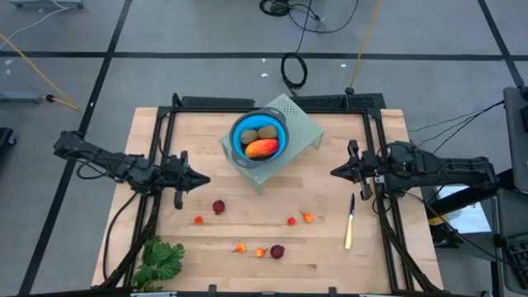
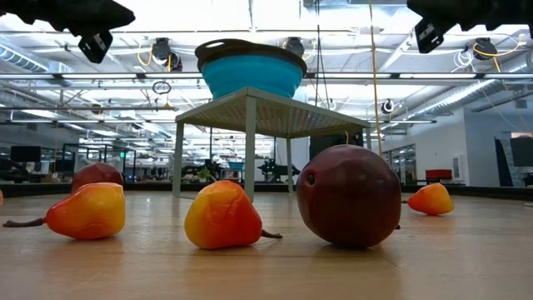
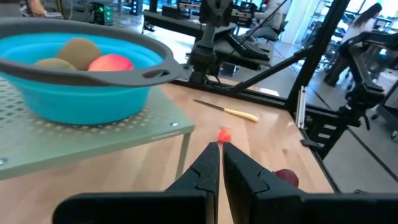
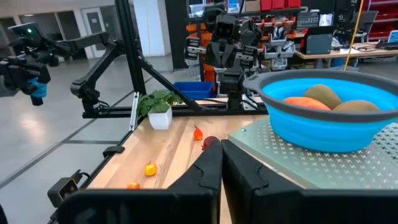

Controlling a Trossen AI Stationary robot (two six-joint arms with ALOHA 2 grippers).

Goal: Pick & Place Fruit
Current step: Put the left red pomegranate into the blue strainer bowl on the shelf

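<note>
Wood table [image 1: 330, 256], seen from above; clock directions taken from table centre.

Left arm [image 1: 107, 162] comes in from 9 o'clock, right arm [image 1: 437, 171] from 3 o'clock, both held above the board.

Grey perforated stand [image 1: 301, 124] sits at 12 o'clock with a blue bowl [image 1: 238, 132] on top.

Green leafy bunch [image 1: 159, 261] at 8 o'clock, near the front corner.

Knife [image 1: 350, 223] at 4 o'clock, lying just in front of the right gripper.

Left gripper [image 1: 196, 178]: fingers pressed together, nothing in them, tip pointing to 3 o'clock. Right gripper [image 1: 337, 172]: same, fingers together, empty, tip pointing to 9 o'clock. Both sit level with the stand's front edge, one on each side of it.

Fruit in the bowl: long orange-red piece [image 1: 261, 148] at the front, two brown-green ovals [image 1: 257, 132] behind it.

Fruit loose on the board, mostly toward 6 o'clock:
- dark red ball [image 1: 219, 206] at 9 o'clock
- second dark red ball [image 1: 277, 252] at 6 o'clock, near the front edge
- small orange pieces [image 1: 250, 250] just beside that ball, toward 9 o'clock
- orange piece [image 1: 308, 218] at 5 o'clock
- tiny red one [image 1: 291, 221] next to it
- tiny red one [image 1: 199, 220] near the first ball
</note>
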